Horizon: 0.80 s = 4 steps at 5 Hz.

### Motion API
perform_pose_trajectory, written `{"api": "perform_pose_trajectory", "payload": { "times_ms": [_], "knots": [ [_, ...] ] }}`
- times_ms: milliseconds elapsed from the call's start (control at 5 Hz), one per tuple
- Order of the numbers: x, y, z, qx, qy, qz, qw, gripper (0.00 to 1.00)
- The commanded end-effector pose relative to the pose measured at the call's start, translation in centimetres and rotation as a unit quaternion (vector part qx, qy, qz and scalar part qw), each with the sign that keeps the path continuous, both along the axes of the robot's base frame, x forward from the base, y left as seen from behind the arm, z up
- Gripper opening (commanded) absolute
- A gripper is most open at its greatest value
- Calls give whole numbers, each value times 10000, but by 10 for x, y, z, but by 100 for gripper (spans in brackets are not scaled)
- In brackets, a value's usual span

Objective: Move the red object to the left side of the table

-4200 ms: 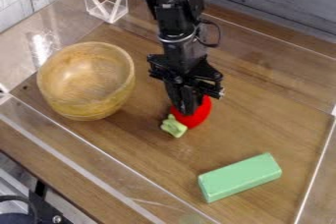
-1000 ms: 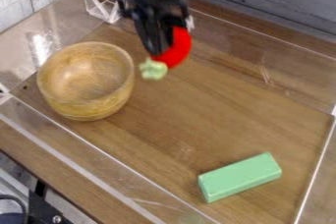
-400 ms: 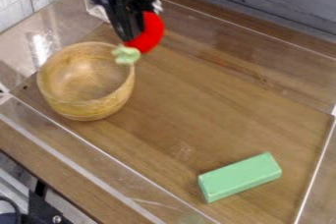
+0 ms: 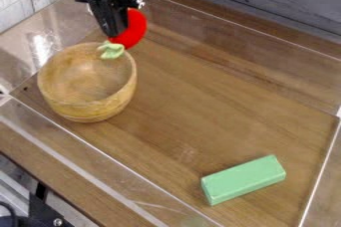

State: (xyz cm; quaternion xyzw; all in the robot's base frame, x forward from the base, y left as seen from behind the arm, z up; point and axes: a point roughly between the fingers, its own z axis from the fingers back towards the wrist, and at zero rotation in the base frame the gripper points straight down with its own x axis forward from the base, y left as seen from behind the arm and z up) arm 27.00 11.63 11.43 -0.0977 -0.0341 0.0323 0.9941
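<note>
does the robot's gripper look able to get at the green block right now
Probably not yet: the gripper looks shut on the red strawberry, up by the wooden bowl. Nothing seems to block the green block itself, so it looks graspable once the strawberry is released.

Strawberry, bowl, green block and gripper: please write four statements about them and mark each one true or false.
1. The gripper holds the strawberry. True.
2. The green block lies inside the bowl. False: it lies on the table, apart from the bowl.
3. The strawberry's leafy cap is red. False: the cap is pale green.
4. In the picture, the bowl is left of the green block. True.
</note>
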Motion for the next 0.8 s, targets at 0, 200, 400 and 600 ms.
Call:
{"api": "perform_pose_trajectory", "payload": {
  "times_ms": [0,200,400,600],
  "knots": [
    [8,12,8,172,-213,11,9996,0],
    [9,16,4,150,-179,36,9997,100],
    [11,20,1,106,-153,68,9998,100],
    [6,21,-4,102,-75,63,9999,100]
  ]
}}
